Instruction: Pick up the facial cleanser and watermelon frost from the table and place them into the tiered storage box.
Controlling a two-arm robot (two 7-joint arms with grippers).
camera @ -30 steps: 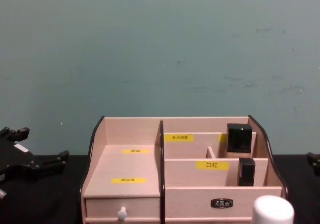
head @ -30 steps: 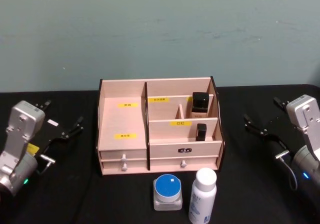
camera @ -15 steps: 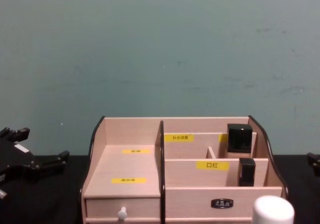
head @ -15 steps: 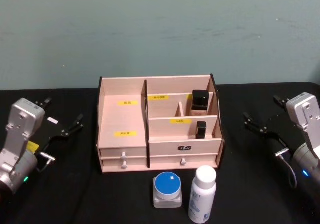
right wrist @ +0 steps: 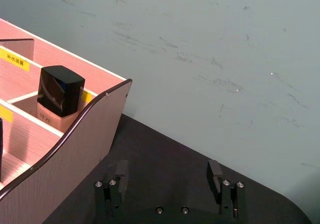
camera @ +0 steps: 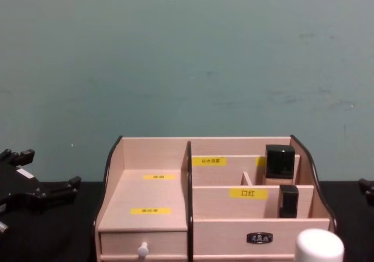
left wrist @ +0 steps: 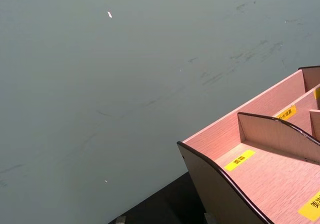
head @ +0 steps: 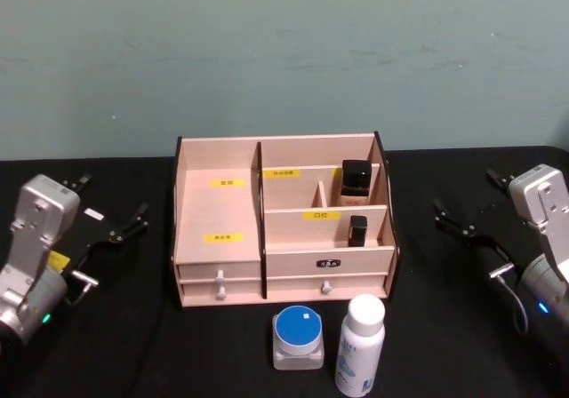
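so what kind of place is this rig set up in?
Probably a lab test bench staged as a vanity: black-covered table, bare scuffed teal wall, light wooden tiered storage box holding dark-capped cosmetic bottles. Left gripper and right gripper sit open either side.

No discernible change since a second ago.
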